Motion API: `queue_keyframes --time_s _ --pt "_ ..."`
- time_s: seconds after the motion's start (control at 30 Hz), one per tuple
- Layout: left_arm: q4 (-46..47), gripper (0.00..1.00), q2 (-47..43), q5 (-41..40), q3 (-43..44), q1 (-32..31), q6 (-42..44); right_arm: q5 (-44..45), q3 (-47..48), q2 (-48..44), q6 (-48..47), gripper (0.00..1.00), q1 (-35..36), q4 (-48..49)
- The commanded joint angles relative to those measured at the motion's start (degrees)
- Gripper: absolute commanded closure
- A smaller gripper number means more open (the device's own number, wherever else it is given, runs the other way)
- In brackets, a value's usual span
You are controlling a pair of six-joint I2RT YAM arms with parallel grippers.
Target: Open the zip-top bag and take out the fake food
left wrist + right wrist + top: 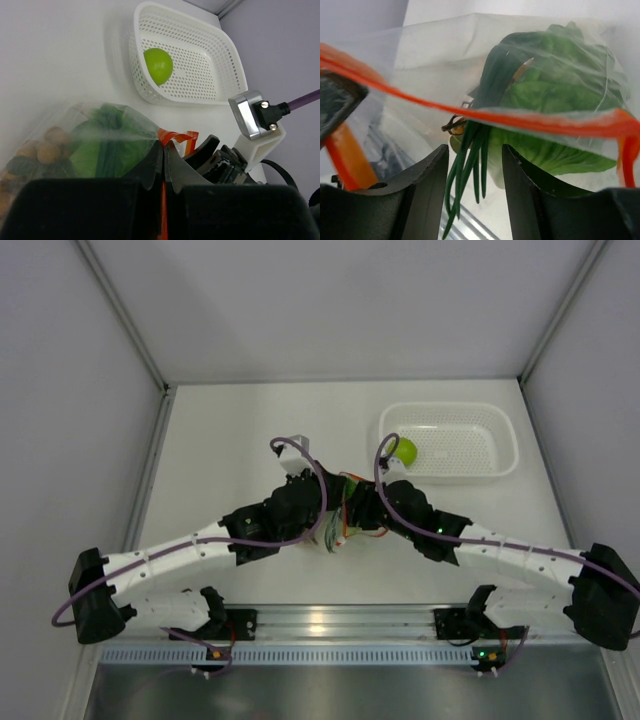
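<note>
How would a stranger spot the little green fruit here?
Find the white perforated basket at the far right of the table. In its left end lies the green fruit, smooth and round; the other green things, the leafy lettuce and the long thin onion stalks, are inside the clear bag.

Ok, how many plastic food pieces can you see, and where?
4. The round lime-green fruit lies in the white perforated basket; the leafy green lettuce, the green onion stalks and the brown cluster of small balls are inside the clear crinkly zip-top bag. More may be hidden deeper in it.
</note>
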Motion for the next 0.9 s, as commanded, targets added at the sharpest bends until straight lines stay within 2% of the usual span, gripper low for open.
queue_keyframes --time_s 0.0,0.2,0.3,0.53,0.73,0.87 --pt "6.25 1.00 -2.05 0.68 -0.12 0.03 -1.54 4.85 4.49 2.39 0.44 0.52 1.76 3.46" --pt "6.95 1.00 -2.67 1.12 -1.00 0.03 -2.60 8.11 5.20 6.69 2.20 0.51 3.09 3.98" --pt "7.22 1.00 -3.37 1.03 -1.61 0.03 -3.12 10.30 5.02 8.01 2.72 0.59 3.26 3.90" --pt "7.22 1.00 -4.86 1.30 -2.32 -0.06 -3.21 14.61 4.76 10.38 3.69 0.65 3.09 3.10" --pt "7.22 1.00 -5.48 1.91 -2.93 -0.06 -3.30 15.14 6.25 14.25 2.73 0.78 3.09 3.02" --pt "7.22 1.00 -6.10 0.68 -3.81 -0.06 -3.04 14.62 6.52 14.96 2.29 0.91 3.09 3.28"
